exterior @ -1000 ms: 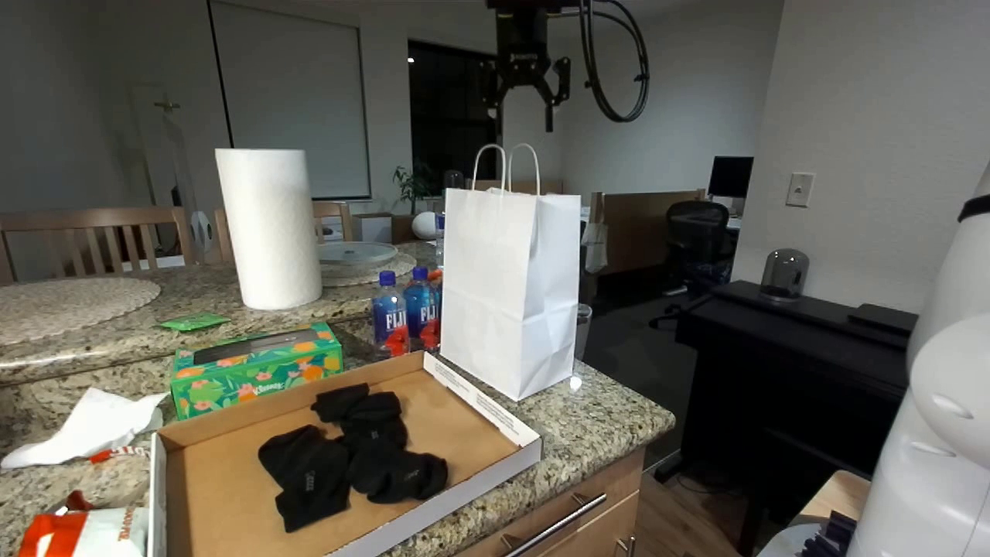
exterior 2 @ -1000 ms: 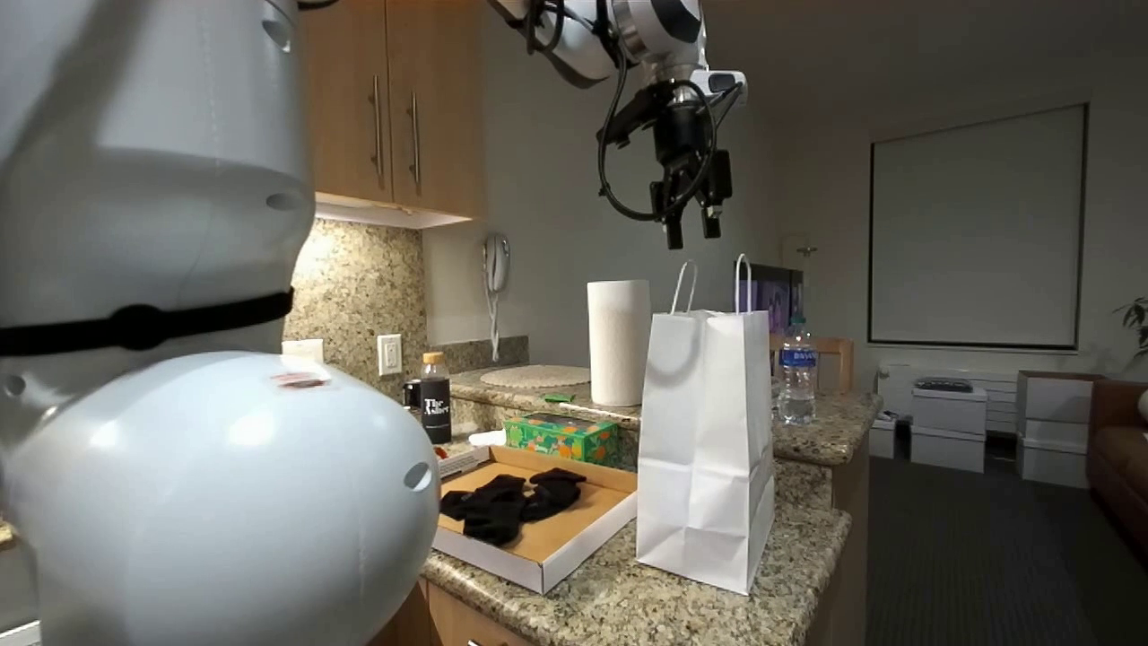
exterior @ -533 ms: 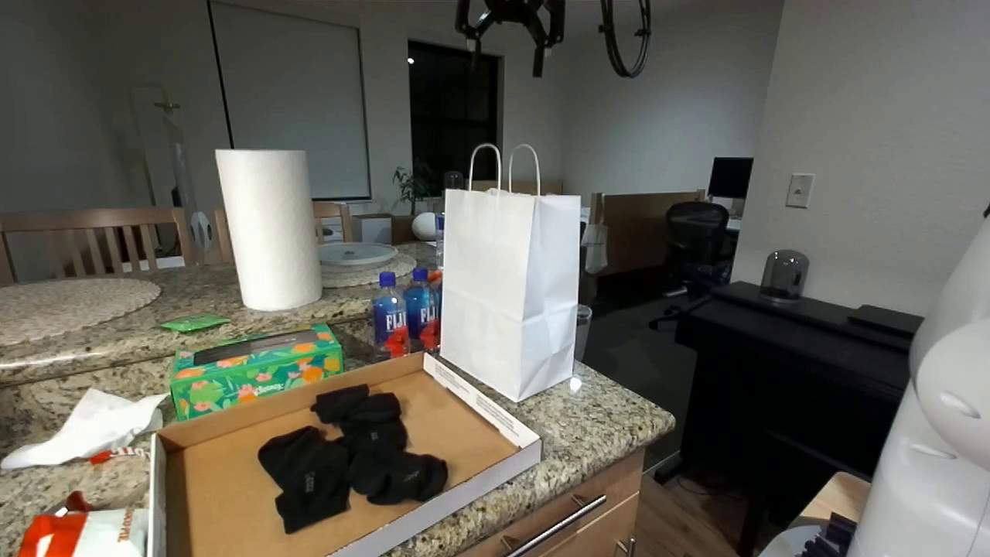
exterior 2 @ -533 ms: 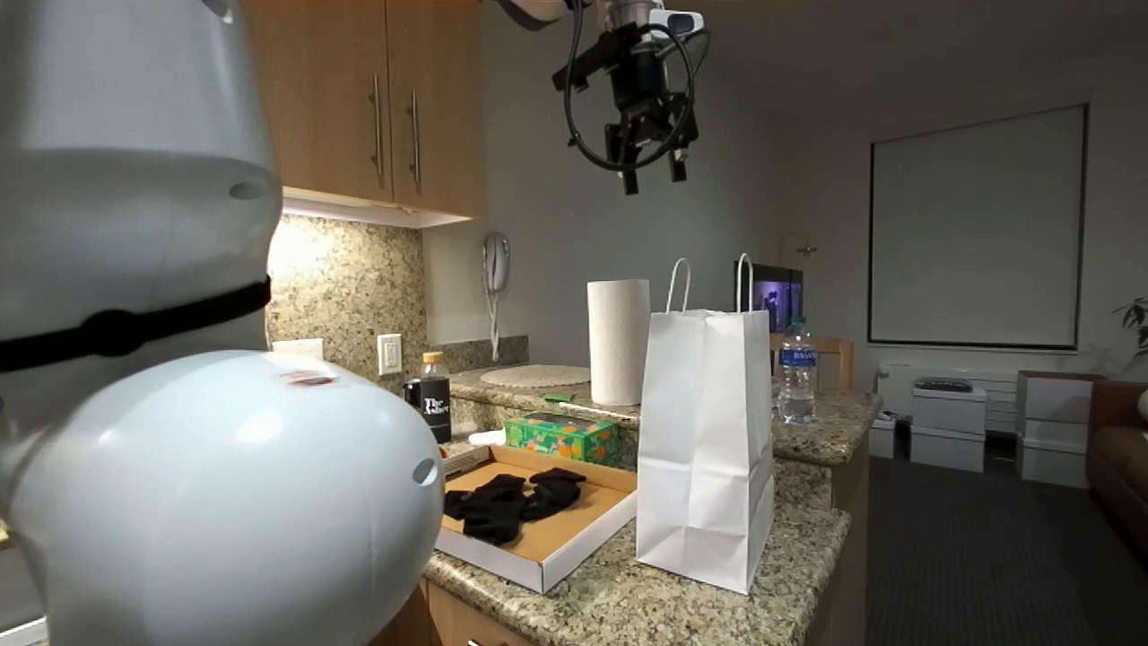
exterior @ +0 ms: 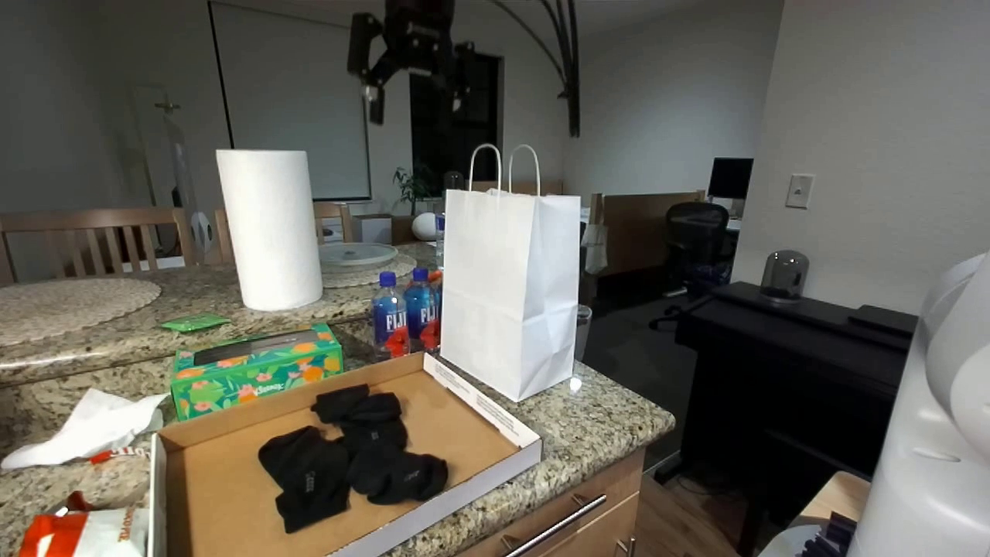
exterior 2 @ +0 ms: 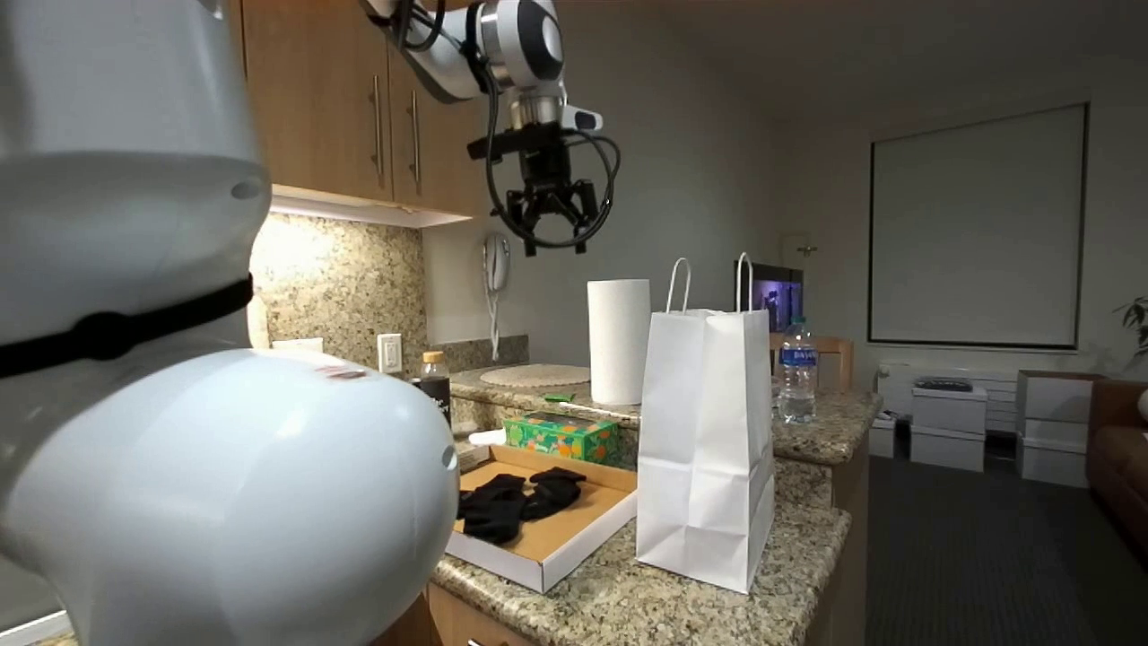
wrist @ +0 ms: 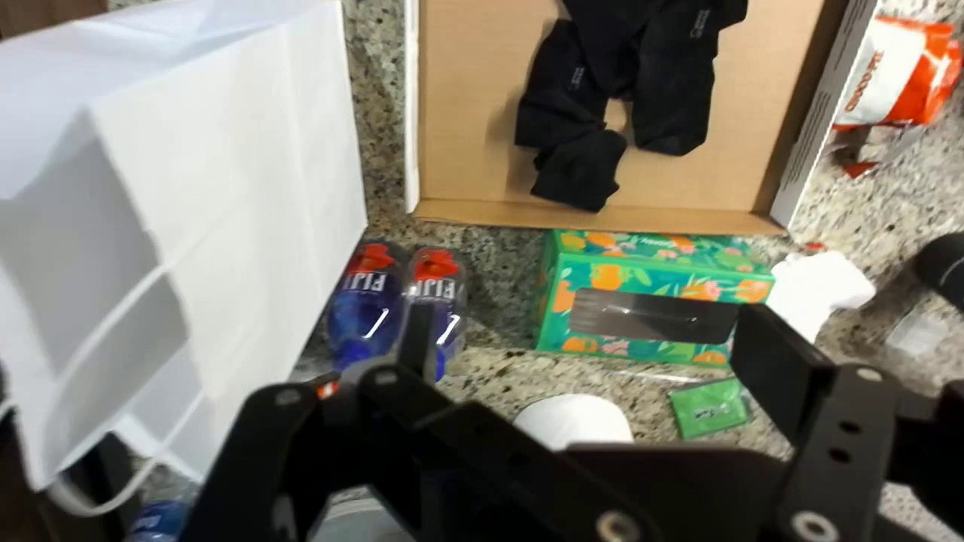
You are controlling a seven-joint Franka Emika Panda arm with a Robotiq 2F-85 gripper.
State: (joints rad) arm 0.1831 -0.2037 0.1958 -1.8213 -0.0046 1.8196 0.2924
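Gripper (exterior 2: 555,248) up in the air above the counter (exterior: 611,410), pointing down, jaws parted wide with only air between. White paper bag (exterior: 506,294) upright on the lower part of the counter, near the corner, with both handles (exterior: 486,145) up; lower than the gripper in both exterior views and apart from it. Paper towel roll (exterior 2: 619,341) on the raised ledge (exterior: 193,290), likewise below the gripper. Past the jaws in the wrist view: flowered tissue box (wrist: 655,278), green packet (wrist: 708,408) and the top of the roll. Just beside the bag, two water bottles (exterior: 389,313), blue-capped. Along the front of the tissue box, shallow cardboard tray (exterior: 216,480) with black socks (exterior: 313,472) in a loose heap. Left of the tray in an exterior view, crumpled white tissue (exterior: 97,429) and, nearer the camera, red-and-white wrapper (exterior: 85,534). Beyond the roll, round plate (exterior: 357,253) on a woven mat (exterior: 398,269); another round mat (exterior: 77,305) left of the roll. Clear bottle (exterior 2: 797,372) on the ledge, right of the bag in an exterior view.
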